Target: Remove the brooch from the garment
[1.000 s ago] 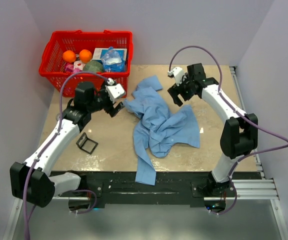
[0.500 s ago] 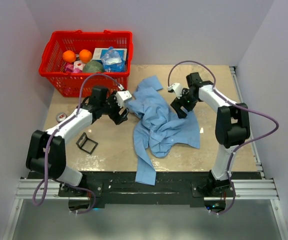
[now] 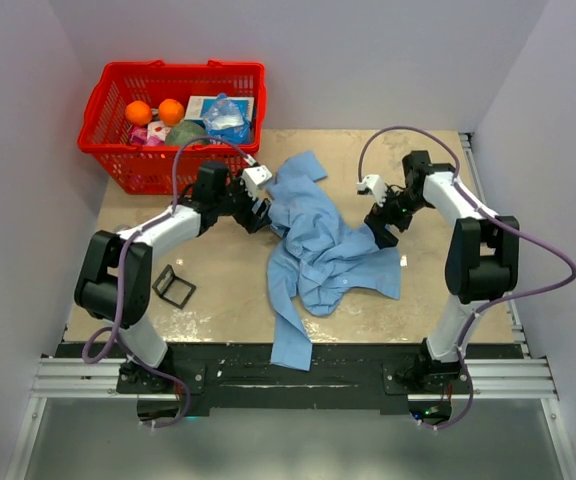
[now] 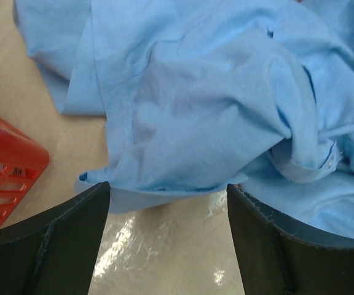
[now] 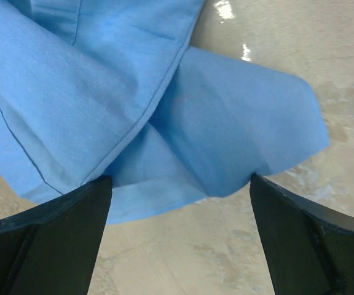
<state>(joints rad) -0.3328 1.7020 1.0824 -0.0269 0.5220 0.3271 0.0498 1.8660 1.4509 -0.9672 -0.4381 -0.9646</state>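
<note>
The light blue shirt (image 3: 318,245) lies crumpled in the middle of the table, one sleeve hanging over the near edge. My left gripper (image 3: 259,214) is open at the shirt's upper left edge. In the left wrist view the shirt (image 4: 214,104) fills the top, and its hem lies between my open fingers (image 4: 168,192) without being held. My right gripper (image 3: 380,230) is open at the shirt's right edge. In the right wrist view a shirt corner (image 5: 238,141) lies between the spread fingers (image 5: 180,184). No dark round brooch shows in any view.
A red basket (image 3: 118,160) with oranges and packets stands at the back left, and its corner shows in the left wrist view (image 4: 5,178). A black square open frame (image 3: 173,287) lies on the table left of the shirt. A white button (image 4: 331,165) sits on a shirt fold.
My left gripper has moved right and down to the shirt's left edge. My right gripper has moved right and nearer, from over the shirt to its right edge. The shirt has not visibly shifted.
</note>
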